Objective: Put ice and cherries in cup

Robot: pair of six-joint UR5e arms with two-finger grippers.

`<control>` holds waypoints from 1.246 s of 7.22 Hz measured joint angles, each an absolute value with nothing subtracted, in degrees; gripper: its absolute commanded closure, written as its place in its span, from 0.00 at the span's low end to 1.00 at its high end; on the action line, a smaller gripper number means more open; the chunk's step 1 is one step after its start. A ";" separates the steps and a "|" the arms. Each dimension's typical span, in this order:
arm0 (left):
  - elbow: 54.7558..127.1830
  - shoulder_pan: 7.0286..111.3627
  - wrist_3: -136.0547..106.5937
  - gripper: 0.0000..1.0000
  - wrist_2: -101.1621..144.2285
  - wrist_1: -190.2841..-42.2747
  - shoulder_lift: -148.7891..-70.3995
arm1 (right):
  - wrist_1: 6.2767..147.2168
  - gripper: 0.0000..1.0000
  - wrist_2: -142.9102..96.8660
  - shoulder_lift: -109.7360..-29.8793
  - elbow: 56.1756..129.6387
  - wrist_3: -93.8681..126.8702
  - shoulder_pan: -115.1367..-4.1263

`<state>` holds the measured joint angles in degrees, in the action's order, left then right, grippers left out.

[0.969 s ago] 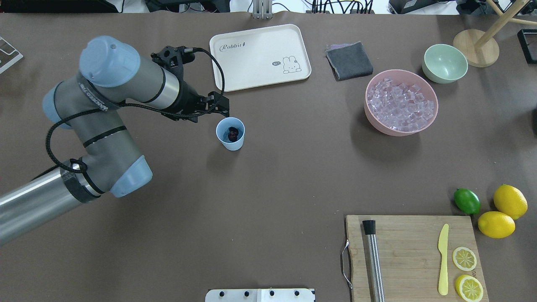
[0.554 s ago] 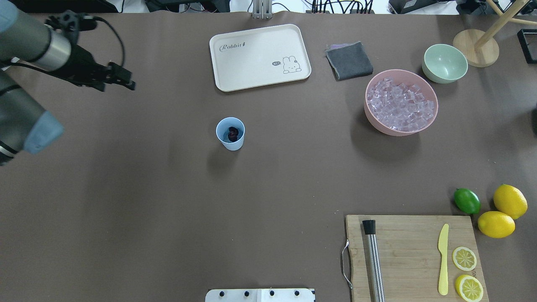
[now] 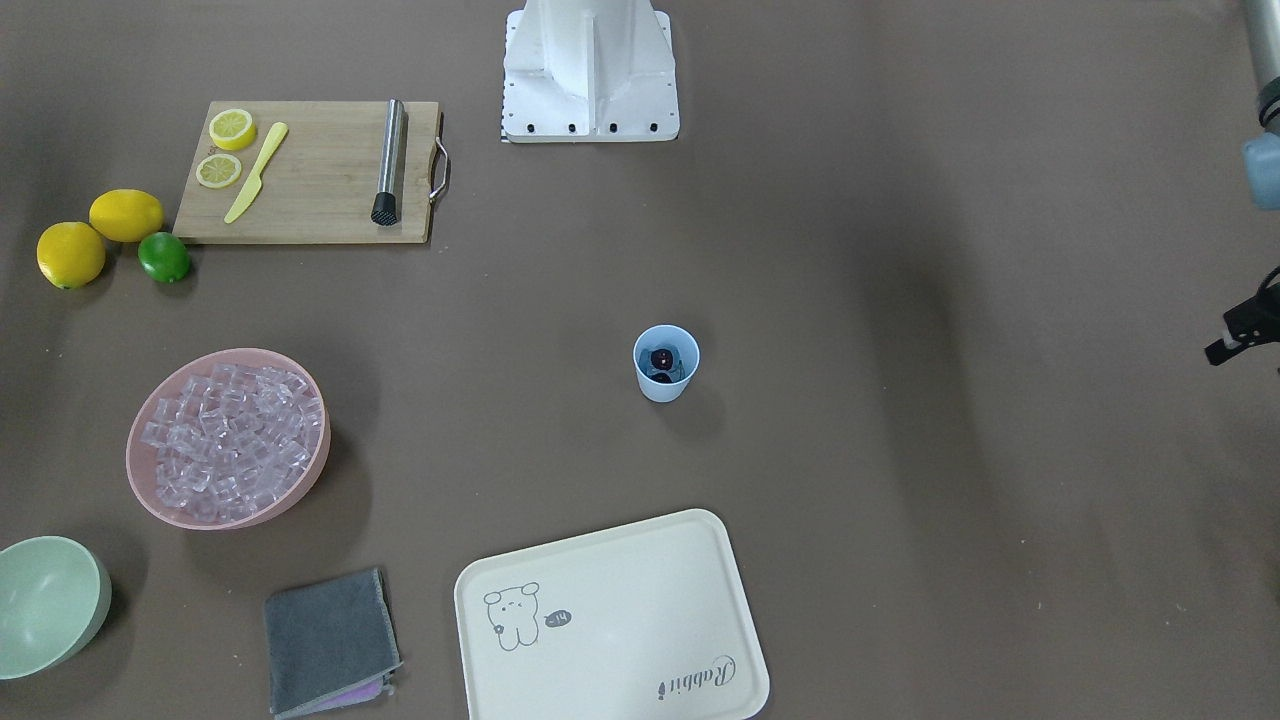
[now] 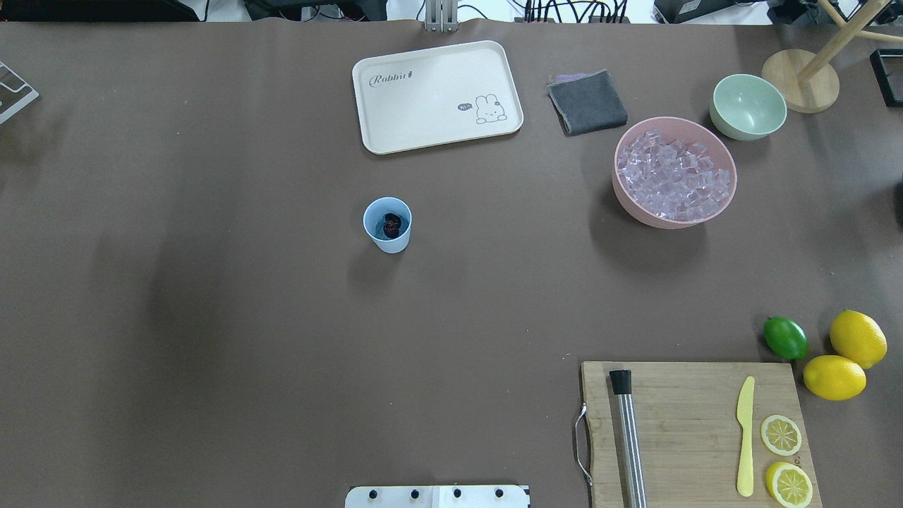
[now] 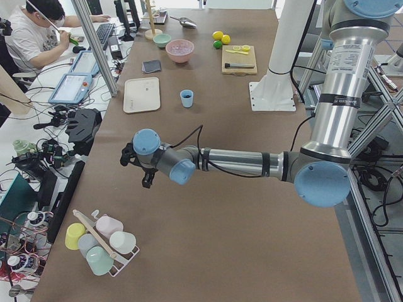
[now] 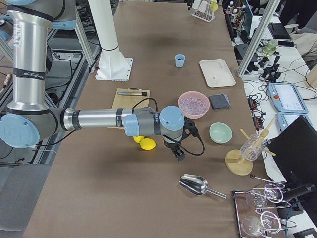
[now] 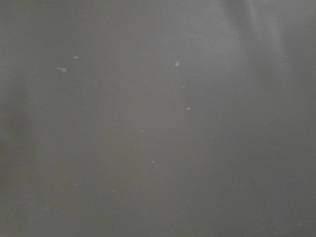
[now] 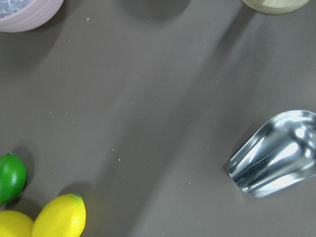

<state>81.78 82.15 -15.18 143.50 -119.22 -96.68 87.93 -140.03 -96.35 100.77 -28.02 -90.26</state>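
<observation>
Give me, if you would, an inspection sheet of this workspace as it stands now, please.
Surface: brown table, a few pale specks.
Job's things: cherries inside cup; ice heaped in pink bowl; ice in cup, cannot tell.
Clutter: tray, cloth, green bowl, cutting board, lime, lemons, scoop.
Grippers: left gripper and right gripper far from cup; both open.
Cables: black cable looped at each wrist.
Surroundings: operator seated beside table.

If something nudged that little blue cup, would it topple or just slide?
It would probably tip fairly easily: the cup is narrower at its base than at its rim. It is likely light, since only the cherries show inside. Its smooth, plain walls may be a bit slippery to pinch.
</observation>
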 measured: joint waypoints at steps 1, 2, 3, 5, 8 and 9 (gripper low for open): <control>82.13 85.05 -13.27 0.03 145.17 -118.59 -94.70 | 87.94 0.02 -140.02 -96.02 100.57 -27.98 -90.26; 82.77 86.96 -12.68 0.03 146.10 -116.72 -94.12 | 87.92 0.02 -139.99 -95.73 100.47 -27.98 -90.26; 83.61 87.66 -12.46 0.03 145.11 -114.79 -94.12 | 87.90 0.02 -139.97 -95.46 100.45 -27.99 -90.26; 86.05 87.57 -11.97 0.03 140.66 -110.68 -94.22 | 87.89 0.02 -140.00 -95.37 100.45 -27.97 -90.26; 91.94 88.33 -8.56 0.03 138.70 -99.78 -94.57 | 87.89 0.02 -139.95 -95.36 100.48 -28.01 -90.26; 92.73 88.55 -6.71 0.03 138.63 -97.66 -94.82 | 87.89 0.02 -139.93 -95.38 100.50 -28.05 -90.28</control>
<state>92.73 88.55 -6.71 138.63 -97.66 -94.82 87.89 -139.93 -95.38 100.50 -28.05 -90.28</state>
